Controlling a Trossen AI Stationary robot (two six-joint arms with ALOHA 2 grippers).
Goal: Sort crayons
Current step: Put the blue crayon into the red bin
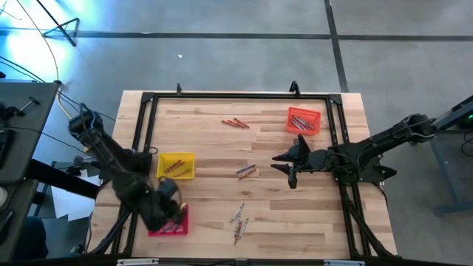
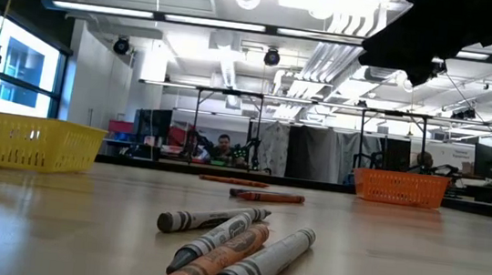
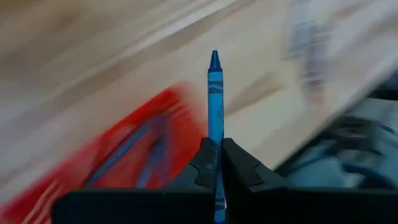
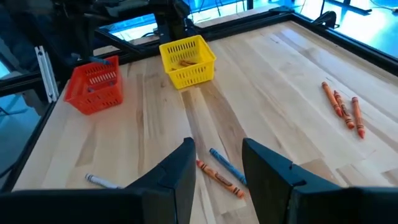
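- Nearest the low camera, grey and orange crayons lie loose in a small heap on the desk. Farther back stand a yellow tray and an orange tray, with more crayons between them.
- High view: the left gripper hangs over the red tray at the desk's near left corner. The right gripper hovers mid-desk, just beside a small crayon pair. An orange trio and a grey cluster lie unsorted.
- Left wrist view: the left fingers are clamped on a blue crayon, upright, above the red tray.
- Right wrist view: the right fingers stand apart, holding nothing, over a blue and an orange crayon.
- Judged step: dropping the blue crayon into the red tray. Next, the left fingers must release inside the rim, and the right gripper must descend squarely on one crayon.
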